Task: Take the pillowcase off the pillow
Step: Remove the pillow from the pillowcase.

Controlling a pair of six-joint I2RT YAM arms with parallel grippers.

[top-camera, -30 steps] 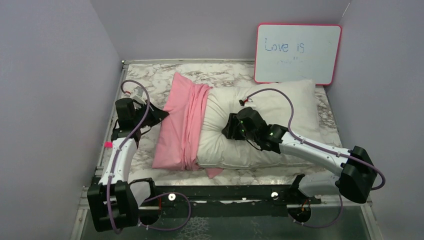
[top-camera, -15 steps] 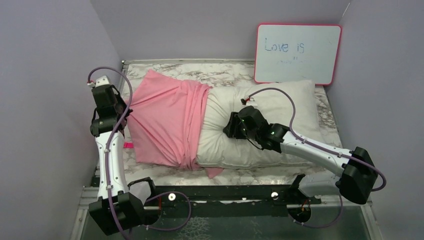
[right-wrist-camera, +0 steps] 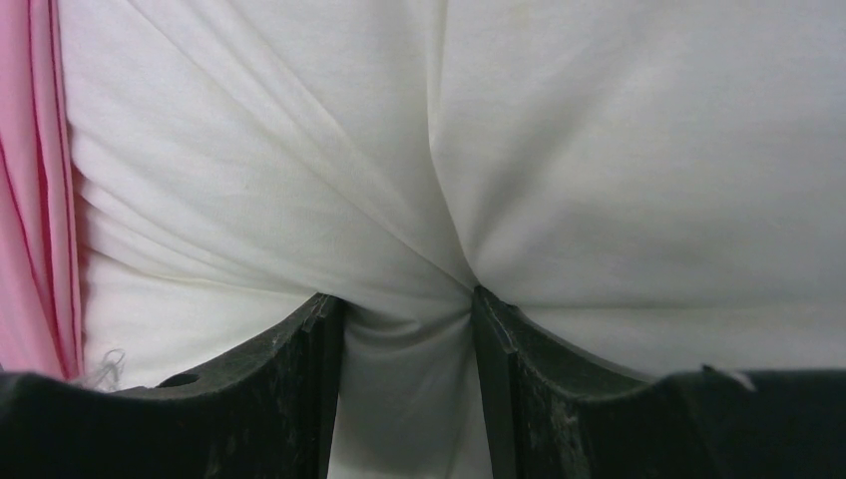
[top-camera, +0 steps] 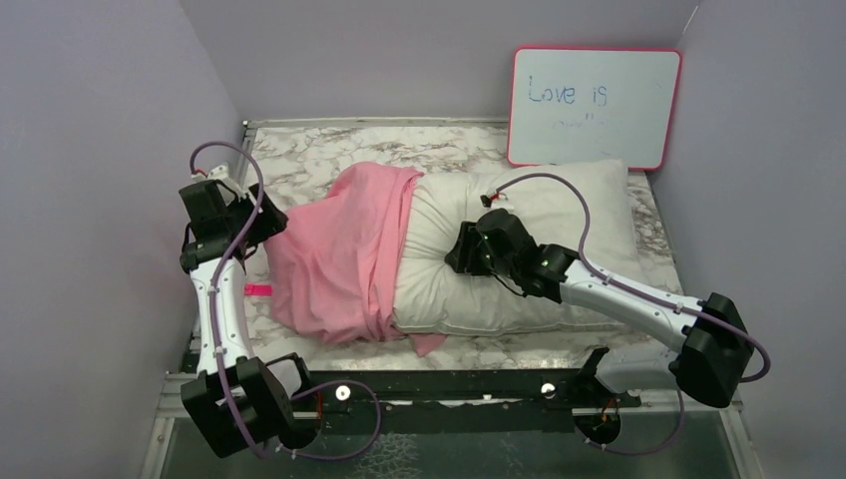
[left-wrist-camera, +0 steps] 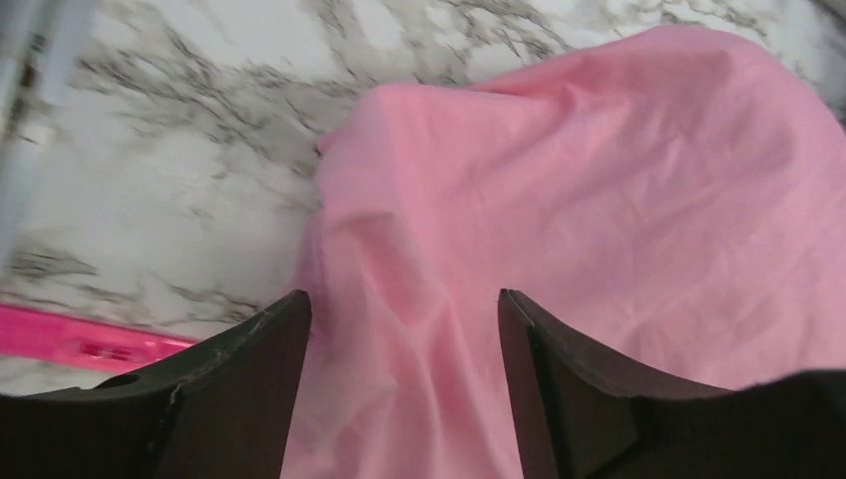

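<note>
Room: lilac walls around one marble-patterned table [top-camera: 329,155].
Count: two arms, one pink strip [top-camera: 257,290], one pillowcase [top-camera: 339,259], one pillow [top-camera: 559,215], one whiteboard [top-camera: 596,108].
Left gripper [top-camera: 267,218]: at the pillowcase's left edge, jaws standing apart over pink cloth.
Pillowcase: bunched over the pillow's left end.
Pillow: mid-table, right part bare.
Right gripper [top-camera: 461,254]: clamped on a fold of pillow.
Views: only the overhead shows the whiteboard; both it and the right wrist show the pinched creases.

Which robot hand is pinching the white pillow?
The right gripper: it pinches a fold of the pillow. The left gripper stands open over the pink pillowcase, holding nothing.
</note>
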